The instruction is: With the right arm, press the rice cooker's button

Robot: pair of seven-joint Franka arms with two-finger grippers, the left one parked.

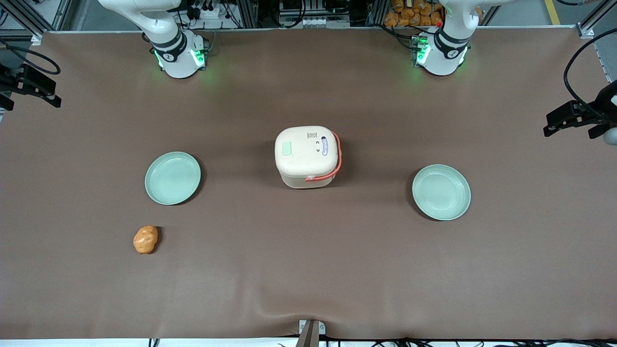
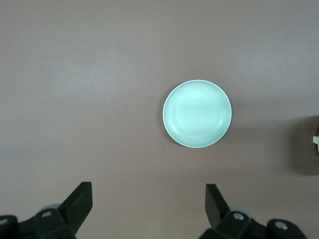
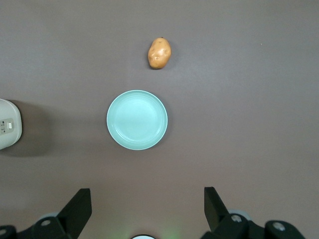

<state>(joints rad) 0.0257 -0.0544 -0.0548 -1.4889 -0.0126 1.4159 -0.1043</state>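
The rice cooker (image 1: 305, 156) sits mid-table on the brown mat (image 1: 308, 270), lid shut, well apart from everything else. Its orange-red strap (image 1: 337, 159) runs over the side facing the parked arm's end and curls round to the face nearest the front camera. The pale green panel (image 1: 287, 148) lies on the lid toward the working arm's end, the oval label (image 1: 324, 144) toward the parked arm's. It is a rounded cube, so no long axis stands out.

There are 2 pale green plates, both bare: 1 (image 1: 172, 178) toward the working arm's end, 1 (image 1: 441, 192) toward the parked arm's. A potato (image 1: 145, 239) lies on the mat, nearer the front camera than the first plate.

The right arm (image 1: 164, 33) holds its gripper (image 3: 147, 211) high above that plate (image 3: 137, 119), fingers (image 3: 77, 206) spread wide, holding nothing.
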